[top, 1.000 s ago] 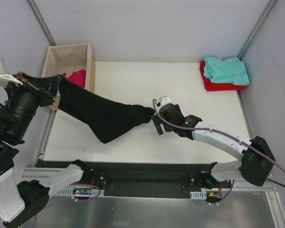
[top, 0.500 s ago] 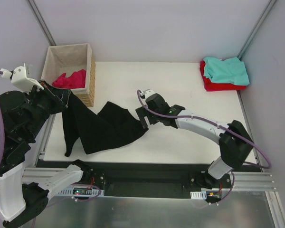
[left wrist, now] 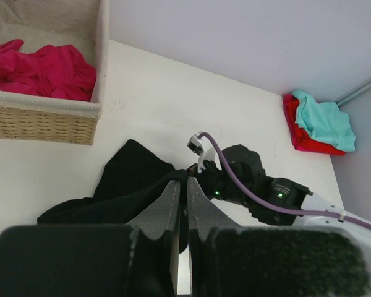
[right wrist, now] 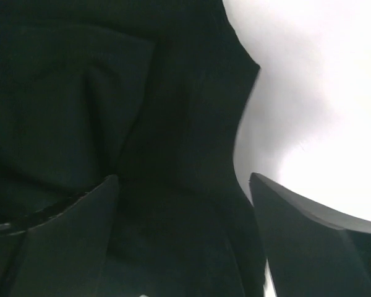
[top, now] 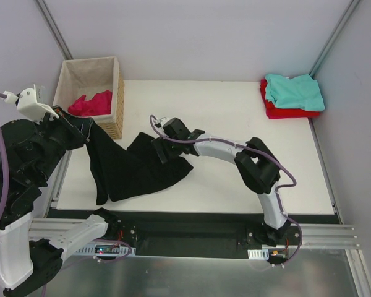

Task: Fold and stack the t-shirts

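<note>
- Four tees are in view. The black tee [top: 142,167] sprawls on the bench [top: 235,179] just in front of the wicker basket [top: 89,65]. The magenta tee [top: 93,102] lies crumpled inside the basket. The teal tee [top: 294,90] sits folded on the red tee [top: 284,112] at the bench's far corner, well to the right of the basket.
- The left pincer [left wrist: 180,185] is pinched tight on one edge of the black tee and held up off the bench by the basket's near front corner. The cloth hangs from it in a long drape toward the bench's near edge.
- The right pincer [right wrist: 184,179] stands wide and low over the black tee's bunched middle, right of the basket. Cloth lies under and between its fingers, not gripped; whether they touch it cannot be told.
- The black tee's right edge is uneven. Past it, bare bench runs open as far as the folded stack.
- Bare bench also shows between the basket's right wall and the tee's far edge.
</note>
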Robot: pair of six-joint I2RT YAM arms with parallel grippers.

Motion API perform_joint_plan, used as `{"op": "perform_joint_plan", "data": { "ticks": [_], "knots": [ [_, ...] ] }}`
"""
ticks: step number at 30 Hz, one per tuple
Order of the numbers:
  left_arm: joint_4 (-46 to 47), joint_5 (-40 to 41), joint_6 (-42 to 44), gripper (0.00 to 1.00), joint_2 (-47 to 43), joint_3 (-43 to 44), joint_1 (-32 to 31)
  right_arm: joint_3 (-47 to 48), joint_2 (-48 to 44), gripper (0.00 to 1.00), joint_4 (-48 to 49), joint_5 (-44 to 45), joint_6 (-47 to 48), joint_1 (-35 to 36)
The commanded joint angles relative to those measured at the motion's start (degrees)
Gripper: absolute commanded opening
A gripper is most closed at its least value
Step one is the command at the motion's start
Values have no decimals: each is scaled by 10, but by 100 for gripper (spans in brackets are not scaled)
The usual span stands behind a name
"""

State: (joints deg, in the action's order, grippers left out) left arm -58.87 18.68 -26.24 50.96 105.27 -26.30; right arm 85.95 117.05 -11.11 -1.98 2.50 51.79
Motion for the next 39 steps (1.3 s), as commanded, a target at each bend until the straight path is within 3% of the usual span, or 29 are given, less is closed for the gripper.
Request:
{"op": "perform_joint_plan", "data": {
  "ticks": [1,2,4,5,8,12,13,19,26,30,33,39],
  "knots": [
    [29,20,2,0,1,4,-2,59,54,81,16,-35,-11,0],
    [29,21,5,0,1,5,-2,63,62,63,16,-36,-13,1],
    [29,26,6,0,0,3,-2,71,74,49,16,-34,-16,0],
    [28,27,7,0,-1,2,-2,72,76,33,16,-33,-16,-2],
    [30,29,7,0,-2,-3,-2,70,67,1,16,-17,-14,-1],
    [31,26,6,0,-1,-7,-2,47,14,1,10,16,4,-1],
    [32,22,6,0,-2,-7,-2,37,-4,1,10,63,19,0],
    [38,20,3,0,-14,-17,-2,-6,-209,1,-44,223,92,0],
    [56,-8,-7,0,-38,-33,-2,4,-412,1,-117,334,176,-4],
    [64,-26,-13,0,-40,-42,-2,-33,-425,1,-173,367,146,-44],
    [75,-33,-10,0,-46,-64,-2,-114,-422,1,-166,353,99,-70],
    [93,-54,-1,0,-53,-103,-2,-173,-324,1,-181,362,49,-86]
  ]
}}
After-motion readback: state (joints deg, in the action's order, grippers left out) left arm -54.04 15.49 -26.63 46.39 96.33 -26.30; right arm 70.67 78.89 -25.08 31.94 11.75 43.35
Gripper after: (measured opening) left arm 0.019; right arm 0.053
